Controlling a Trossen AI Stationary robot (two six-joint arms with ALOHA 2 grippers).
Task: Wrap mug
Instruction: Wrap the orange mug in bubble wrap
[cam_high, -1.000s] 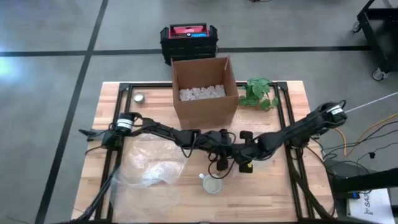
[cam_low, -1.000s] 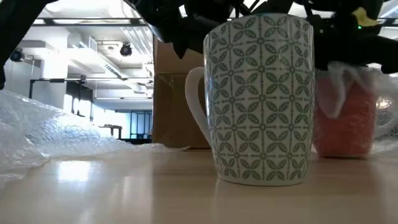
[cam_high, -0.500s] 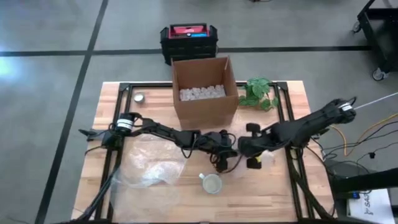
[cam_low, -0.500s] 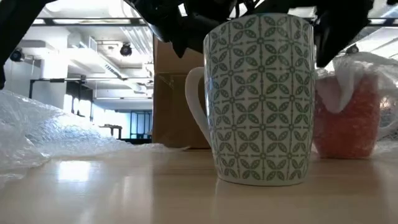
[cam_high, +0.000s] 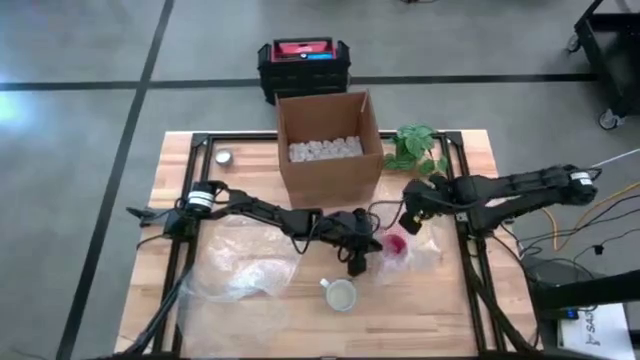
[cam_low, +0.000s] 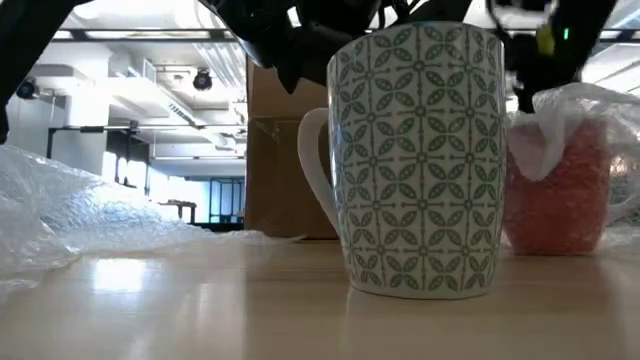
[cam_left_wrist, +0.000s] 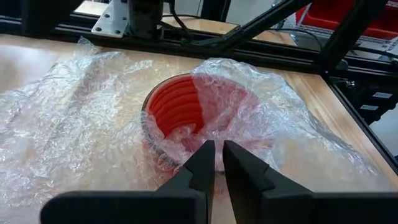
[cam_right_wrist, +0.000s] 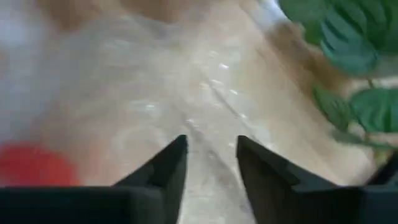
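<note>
Wrap (cam_left_wrist: 261, 112) half-hiding red mug (cam_left_wrist: 177, 118), left claw (cam_left_wrist: 216, 163) nearly closed beside it; right claw (cam_right_wrist: 208, 152) spread.

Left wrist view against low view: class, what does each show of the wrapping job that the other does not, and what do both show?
Only the left wrist view looks into the red mug's ribbed inside, with the left claw near its rim. Only the low view shows the green-patterned mug and the cardboard box behind it. Both show the red mug in bubble wrap.
</note>
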